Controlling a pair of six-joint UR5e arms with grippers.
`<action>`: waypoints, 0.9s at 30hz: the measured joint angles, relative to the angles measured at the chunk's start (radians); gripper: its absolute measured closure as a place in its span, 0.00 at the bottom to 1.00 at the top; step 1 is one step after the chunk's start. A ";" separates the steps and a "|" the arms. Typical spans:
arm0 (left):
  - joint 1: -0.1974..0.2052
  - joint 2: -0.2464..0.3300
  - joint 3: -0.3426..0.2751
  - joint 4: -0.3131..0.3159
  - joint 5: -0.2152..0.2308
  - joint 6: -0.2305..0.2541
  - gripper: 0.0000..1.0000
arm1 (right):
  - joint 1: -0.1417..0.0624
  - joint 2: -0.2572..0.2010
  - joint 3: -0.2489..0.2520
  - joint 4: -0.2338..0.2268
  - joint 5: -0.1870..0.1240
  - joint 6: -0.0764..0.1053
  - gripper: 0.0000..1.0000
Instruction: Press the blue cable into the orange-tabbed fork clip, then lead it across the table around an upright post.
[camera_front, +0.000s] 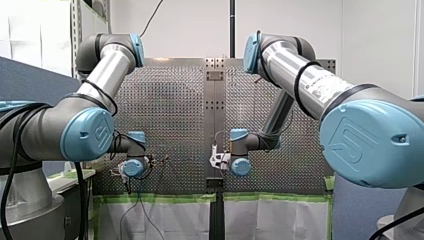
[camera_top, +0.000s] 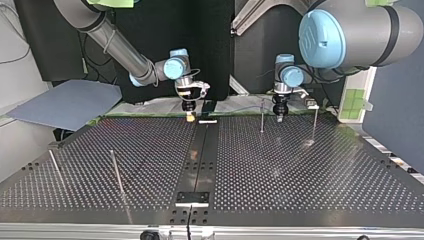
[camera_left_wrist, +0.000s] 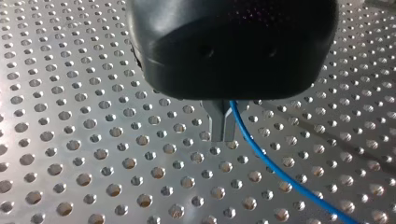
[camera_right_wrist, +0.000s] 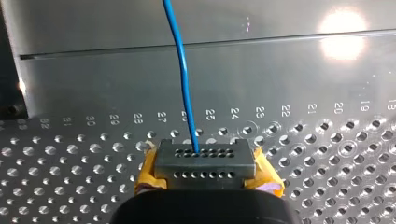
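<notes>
Over the table (camera_left_wrist: 70, 140), left end effector (camera_left_wrist: 222, 135) and right end effector (camera_right_wrist: 205, 158), both tight on blue cable (camera_right_wrist: 180, 56).

My left arm (camera_front: 102, 75) and my right arm (camera_front: 300, 75) are silver, blue-capped, black-cabled.

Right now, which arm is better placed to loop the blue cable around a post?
Probably my left pincer: it hangs between two upright posts, blue cable beside it. My right pincer is off at the middle seam.
</notes>
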 joint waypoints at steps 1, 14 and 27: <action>0.003 0.000 0.000 0.001 0.001 0.002 1.00 | -0.001 0.000 -0.002 0.001 0.000 -0.001 1.00; 0.029 0.000 0.000 -0.045 0.050 0.057 0.00 | -0.005 0.003 -0.005 0.023 0.000 -0.023 1.00; 0.043 0.001 -0.027 -0.145 0.041 0.042 0.00 | -0.005 0.006 -0.005 0.037 0.000 -0.028 1.00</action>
